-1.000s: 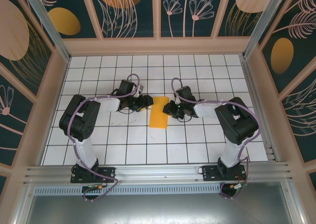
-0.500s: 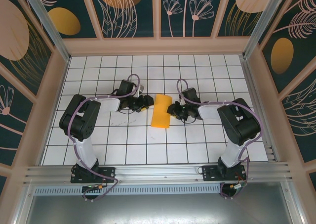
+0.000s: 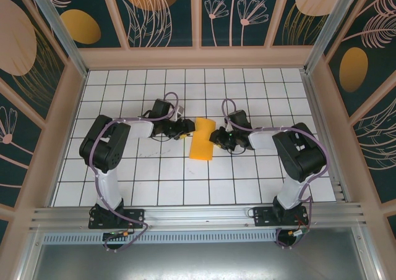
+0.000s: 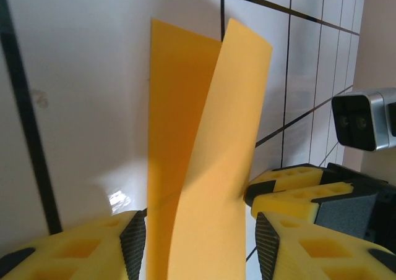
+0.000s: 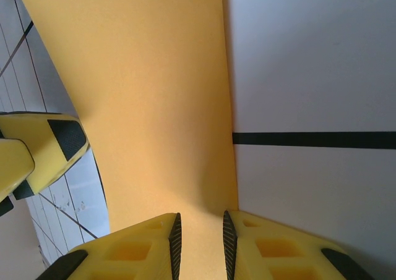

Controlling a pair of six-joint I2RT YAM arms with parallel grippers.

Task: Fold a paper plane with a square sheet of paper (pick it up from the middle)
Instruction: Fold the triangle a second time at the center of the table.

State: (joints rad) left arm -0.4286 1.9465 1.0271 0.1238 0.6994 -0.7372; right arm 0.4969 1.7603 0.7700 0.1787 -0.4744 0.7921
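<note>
**Top view:** The sheet of paper (image 3: 201, 140) lies doubled into a narrow strip on the tiled table (image 3: 260, 94), between the two tool tips. A second ago the right gripper (image 3: 216, 136) reached over the strip's right part. It has since moved a little right along with the strip and is still over that part. The left gripper (image 3: 187, 128) has edged in against the strip's upper left. The half-fold looks made but not yet pressed.

**Left wrist:** The sheet (image 4: 185, 138) runs forward from between the fingers, its upper flap sprung off the lower layer. The jaws stand about half apart, flanking it. I cannot tell whether they press its edges.

**Right wrist:** The jaws are narrow with a clear gap. The sheet (image 5: 148, 94) spreads ahead and to one side, and it looks unpinched.
</note>
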